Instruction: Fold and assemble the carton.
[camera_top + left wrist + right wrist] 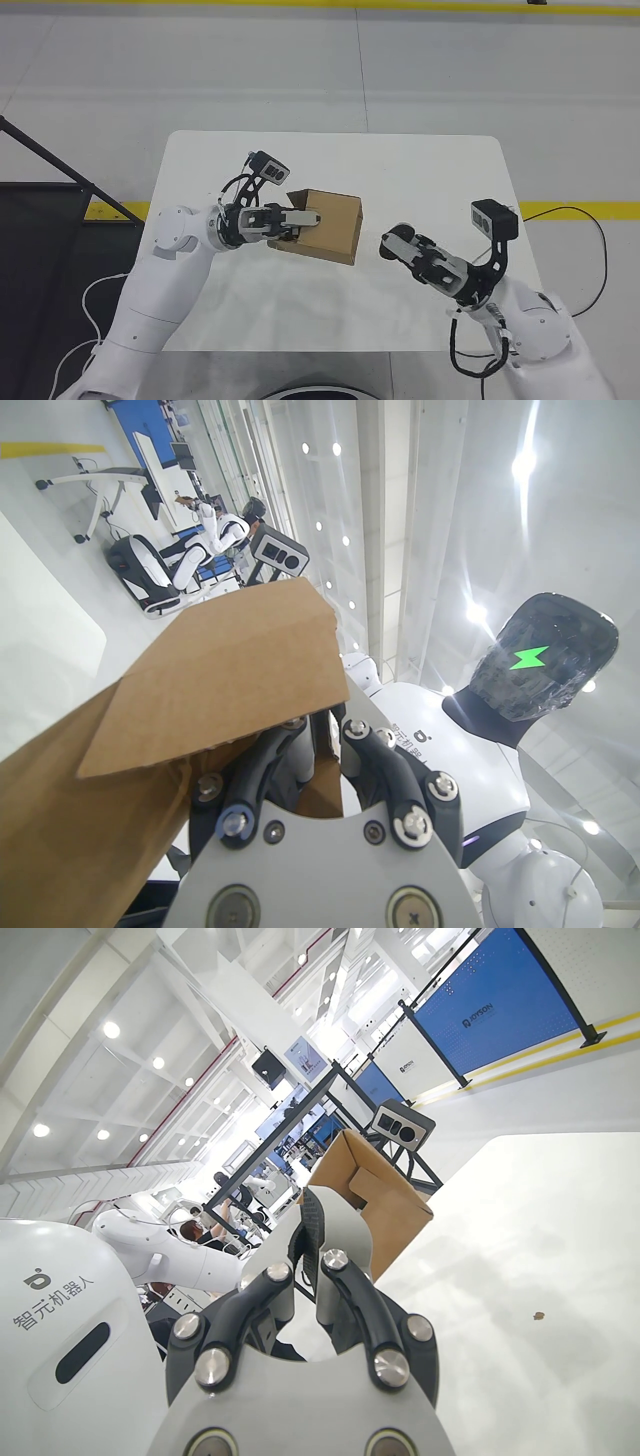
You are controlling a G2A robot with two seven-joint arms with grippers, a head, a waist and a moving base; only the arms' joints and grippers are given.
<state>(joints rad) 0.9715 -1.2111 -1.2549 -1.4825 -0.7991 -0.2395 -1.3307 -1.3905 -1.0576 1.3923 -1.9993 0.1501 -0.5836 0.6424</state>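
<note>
A brown carton [332,224] is held partly formed in the air above the middle of the white table [430,170]. My left gripper [303,219] is at the carton's left end, shut on a cardboard wall there. In the left wrist view that wall [322,795] sits between the fingers of the left gripper [325,732], and a flap [230,685] leans over them. My right gripper [389,243] hovers just off the carton's right side, apart from it. Its fingers [340,1223] are shut with nothing between them, and the carton [385,1188] is beyond them.
The table [525,1228] has open room to the right and front of the carton. A small brown crumb [538,1315] lies on it. A black frame and dark mat [40,260] stand left of the table.
</note>
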